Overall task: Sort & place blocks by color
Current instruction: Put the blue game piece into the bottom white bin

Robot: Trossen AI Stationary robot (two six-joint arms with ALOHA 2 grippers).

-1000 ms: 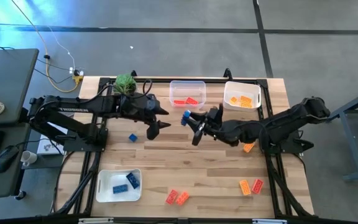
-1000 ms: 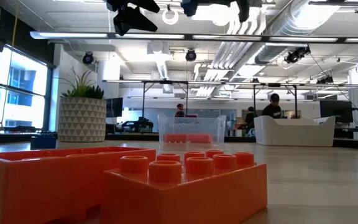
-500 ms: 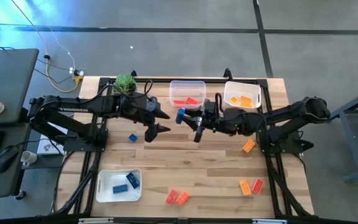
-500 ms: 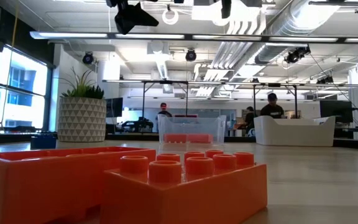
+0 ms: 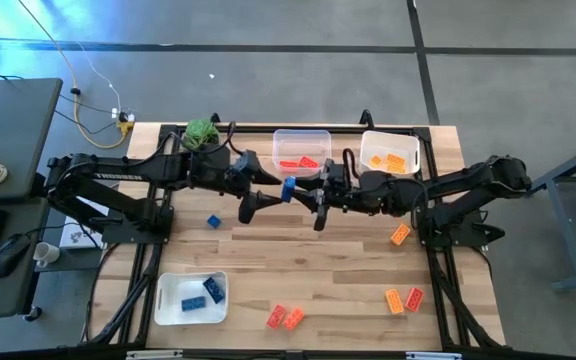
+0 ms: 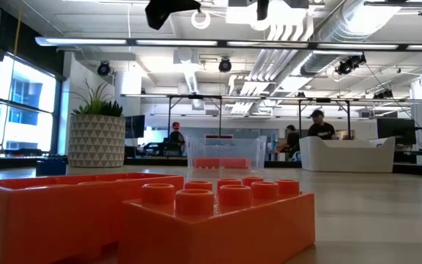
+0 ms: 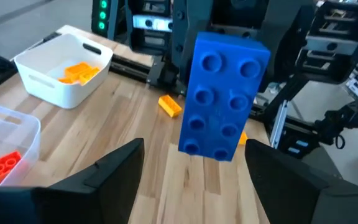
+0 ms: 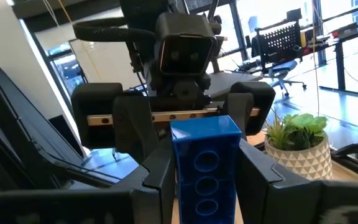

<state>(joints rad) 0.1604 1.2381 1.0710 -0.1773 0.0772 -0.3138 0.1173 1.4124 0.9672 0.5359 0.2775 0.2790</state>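
A blue block (image 5: pixel 288 188) hangs in the air above the table's middle, held by my right gripper (image 5: pixel 305 191), which reaches in from the right. My left gripper (image 5: pixel 258 196) faces it from the left, open. In the left wrist view its fingers (image 7: pixel 107 177) stand on either side, short of the block (image 7: pixel 222 99), touching nothing. Another blue block (image 5: pixel 213 221) lies on the table. One red pair, one red-and-orange pair (image 5: pixel 285 318) (image 5: pixel 403 299) and one orange block (image 5: pixel 400 234) lie loose too. My right gripper (image 8: pixel 207 158) pinches the blue block between its two fingers, one on each long side wall (image 8: pixel 178 163). The fingers come level from the table's right side. The block is lifted clear of the table, its hollow underside toward my right wrist and its studded face (image 7: pixel 219 93) toward the left gripper.
A clear tray (image 5: pixel 301 133) with red blocks and a white tray (image 5: pixel 415 158) with orange blocks stand at the far edge. A white tray (image 5: pixel 171 300) with blue blocks sits near the front left. A green potted plant (image 5: pixel 202 133) stands far left. Bare wood lies below the grippers.
My right gripper has carried the blue block toward the table's left, staying shut on it. My left gripper has moved right toward the block, and its open fingers have come close to it.
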